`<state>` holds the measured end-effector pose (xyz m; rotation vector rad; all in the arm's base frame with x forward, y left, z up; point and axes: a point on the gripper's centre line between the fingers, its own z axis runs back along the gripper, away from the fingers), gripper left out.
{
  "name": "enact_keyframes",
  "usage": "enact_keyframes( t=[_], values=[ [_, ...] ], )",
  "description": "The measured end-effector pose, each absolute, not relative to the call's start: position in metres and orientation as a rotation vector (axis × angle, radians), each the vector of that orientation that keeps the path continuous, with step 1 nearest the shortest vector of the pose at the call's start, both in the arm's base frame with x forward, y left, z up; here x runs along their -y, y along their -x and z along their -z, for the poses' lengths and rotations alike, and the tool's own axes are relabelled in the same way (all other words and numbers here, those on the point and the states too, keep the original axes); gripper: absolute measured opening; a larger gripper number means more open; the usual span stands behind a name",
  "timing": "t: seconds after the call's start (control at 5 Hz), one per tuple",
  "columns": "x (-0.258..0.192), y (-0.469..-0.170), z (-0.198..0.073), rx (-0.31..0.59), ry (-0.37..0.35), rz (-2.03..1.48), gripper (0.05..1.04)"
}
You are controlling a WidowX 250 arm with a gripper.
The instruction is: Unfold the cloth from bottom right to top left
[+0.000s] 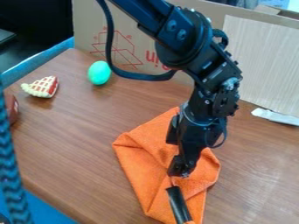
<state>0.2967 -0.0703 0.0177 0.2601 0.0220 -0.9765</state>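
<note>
The gripper [179,204] hangs down from the top over the middle of the orange cloth [135,159], with its tip near the cloth's centre. The cloth lies on the brown table [76,144], folded over itself in uneven layers, with a corner toward the upper left and a rounded fold on the right. The arm and gripper body cover the cloth's upper right and middle. Whether the tip touches or holds the fabric is not clear.
A green egg [99,72] and a toy pie slice [42,87] sit at the back left. A cardboard box [90,30] stands along the back edge, and a white strip [276,117] lies at the right. A reddish-brown object [11,108] is at the left edge.
</note>
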Motion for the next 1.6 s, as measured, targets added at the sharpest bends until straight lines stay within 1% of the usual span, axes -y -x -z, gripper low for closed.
enact_keyframes(
  t=[0.2, 0.4, 0.6, 0.8, 1.0, 1.2, 1.4, 1.6],
  values=[
    [0.072, -0.298, -0.016, -0.021, -0.257, 0.961, 0.970],
    [0.074, -0.301, -0.009, -0.020, -0.255, 0.947, 0.726],
    [0.073, -0.303, -0.007, -0.010, -0.268, 0.936, 0.422],
    [0.071, -0.302, -0.002, -0.025, -0.275, 0.930, 0.170],
    [0.071, -0.300, -0.001, -0.029, -0.267, 0.944, 0.066],
    [0.067, -0.298, -0.018, 0.002, -0.243, 0.928, 0.049],
    [0.053, -0.302, -0.039, 0.042, -0.213, 0.885, 0.049],
    [0.045, -0.304, -0.050, 0.070, -0.194, 0.865, 0.049]
  ],
)
